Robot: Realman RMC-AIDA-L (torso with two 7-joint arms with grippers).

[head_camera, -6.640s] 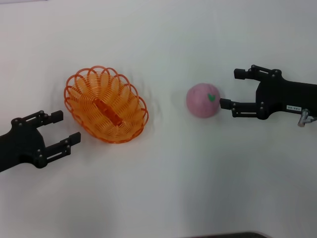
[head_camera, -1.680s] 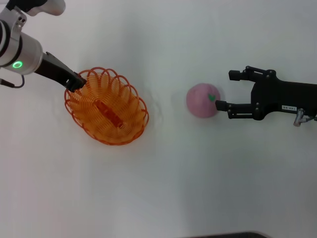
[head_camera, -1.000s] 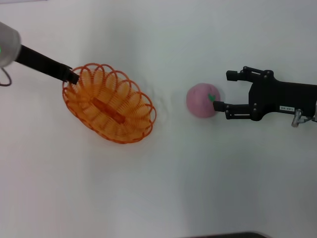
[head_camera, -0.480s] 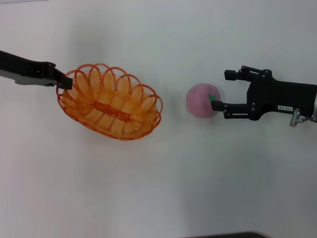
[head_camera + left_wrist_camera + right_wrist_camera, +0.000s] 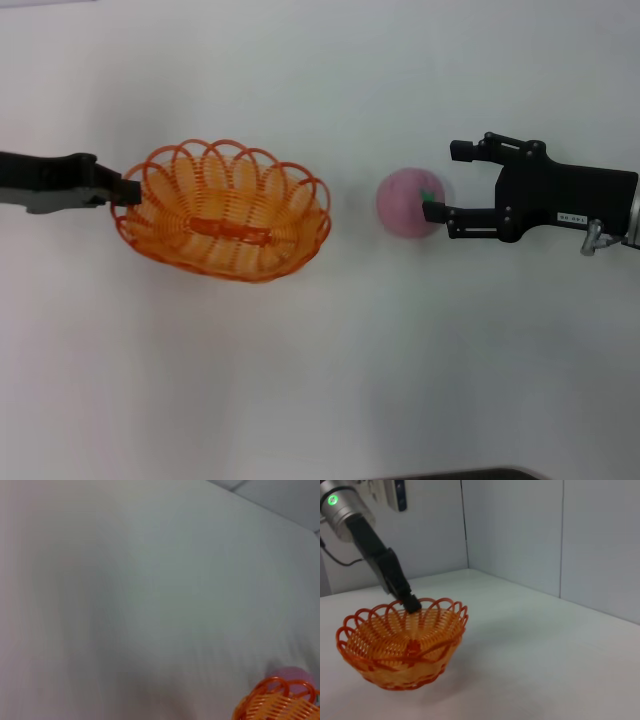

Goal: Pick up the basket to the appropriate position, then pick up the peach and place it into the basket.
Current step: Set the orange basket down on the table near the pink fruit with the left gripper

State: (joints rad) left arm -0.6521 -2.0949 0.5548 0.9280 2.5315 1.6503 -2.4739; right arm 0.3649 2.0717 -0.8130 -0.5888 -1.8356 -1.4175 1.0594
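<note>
The orange basket lies left of centre in the head view, its long axis running left to right. My left gripper reaches in from the left edge and is shut on the basket's left rim. The right wrist view shows the same grip, the left gripper pinching the far rim of the basket. The pink peach rests on the white table, right of the basket and apart from it. My right gripper stands open just right of the peach, its lower finger at the peach's side. In the left wrist view, a piece of the basket shows with the peach behind it.
The white table stretches all around. Grey wall panels rise behind the table in the right wrist view.
The left gripper took hold of the basket's rim and turned the basket level roughly in place. The right gripper crept slightly left beside the peach and stayed open.
</note>
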